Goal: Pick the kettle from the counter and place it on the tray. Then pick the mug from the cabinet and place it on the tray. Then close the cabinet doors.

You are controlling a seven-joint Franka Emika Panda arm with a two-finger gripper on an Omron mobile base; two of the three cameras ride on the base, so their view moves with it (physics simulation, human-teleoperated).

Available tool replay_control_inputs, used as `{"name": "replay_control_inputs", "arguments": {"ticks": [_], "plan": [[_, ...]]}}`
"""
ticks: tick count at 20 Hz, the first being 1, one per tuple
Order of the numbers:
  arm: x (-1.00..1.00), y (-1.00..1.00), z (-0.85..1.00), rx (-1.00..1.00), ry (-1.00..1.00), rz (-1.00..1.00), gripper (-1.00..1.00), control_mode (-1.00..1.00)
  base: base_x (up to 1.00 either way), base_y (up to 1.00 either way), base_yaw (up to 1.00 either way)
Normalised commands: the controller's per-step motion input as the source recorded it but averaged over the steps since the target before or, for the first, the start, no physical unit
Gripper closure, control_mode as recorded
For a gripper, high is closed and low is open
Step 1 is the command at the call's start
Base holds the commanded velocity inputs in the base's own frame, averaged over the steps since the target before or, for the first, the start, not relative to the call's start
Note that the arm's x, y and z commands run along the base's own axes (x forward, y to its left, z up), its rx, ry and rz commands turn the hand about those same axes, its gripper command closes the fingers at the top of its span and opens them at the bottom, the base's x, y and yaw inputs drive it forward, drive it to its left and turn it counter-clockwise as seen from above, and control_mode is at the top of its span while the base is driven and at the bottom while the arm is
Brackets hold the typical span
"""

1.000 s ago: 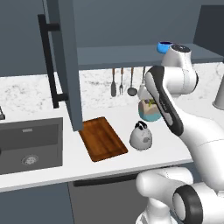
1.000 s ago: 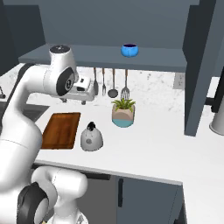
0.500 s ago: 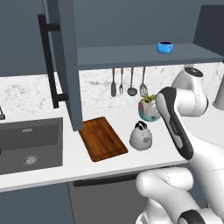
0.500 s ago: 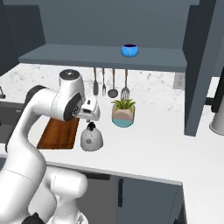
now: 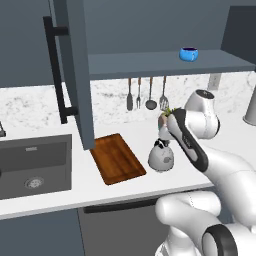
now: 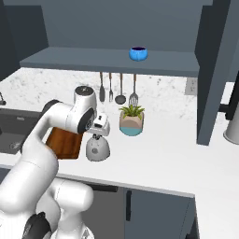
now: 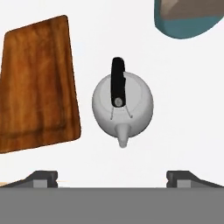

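— Hovering directly over the small squat grey speckled kettle [image 7: 122, 105], the white arm's two-finger gripper [image 7: 112, 177] points down at the white marble-look counter [image 6: 158, 158]. How do the jaws stand?

— Spread wide, holding nothing. In the hand view the two dark fingertips [image 7: 41, 178] sit far apart at the bottom, and the kettle lies between and beyond them, its black handle and knob running along the top of the dome and its spout aimed toward the camera.

— Where is that kettle in relation to the board?

— Just beside the flat reddish-brown wooden tray [image 5: 117, 158], apart from it, with bare counter between. The left base view puts the kettle [image 5: 161, 157] to the tray's right; the right base view shows the kettle [image 6: 97, 148] under the arm's wrist, the tray [image 6: 63, 142] partly hidden behind the arm.

— And the plant?

— A teal-potted green plant [image 6: 131, 120] stands near the kettle, toward the wall, below a row of hanging dark utensils [image 6: 116, 88].

— What of the cupboard?

— The dark slate-blue wall cabinet [image 6: 107, 58] is open. One tall door [image 5: 72, 70] with a long black bar handle swings out above the tray's left edge, next to the dark inset sink [image 5: 32, 165]. A small bright blue mug [image 5: 188, 53] rests on the shelf, well apart from everything on the counter.
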Motion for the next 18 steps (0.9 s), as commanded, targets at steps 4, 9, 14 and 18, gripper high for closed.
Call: {"name": "replay_control_inputs", "arguments": {"ticks": [4, 9, 14, 18], "plan": [[0.36, 0.0, -0.31, 0.03, 0.0, 0.0, -1.0, -1.0, 0.0, 0.0, 0.0], [0.37, 0.0, -0.27, 0.0, 0.0, 0.0, -1.0, -1.0, 0.0, 0.0, 0.0], [0.34, 0.0, -0.31, 0.0, 0.03, 0.0, -1.0, -1.0, 0.0, 0.0, 0.0], [0.37, 0.0, -0.22, 0.0, 0.06, 0.0, -1.0, -1.0, 0.0, 0.0, 0.0]]}}
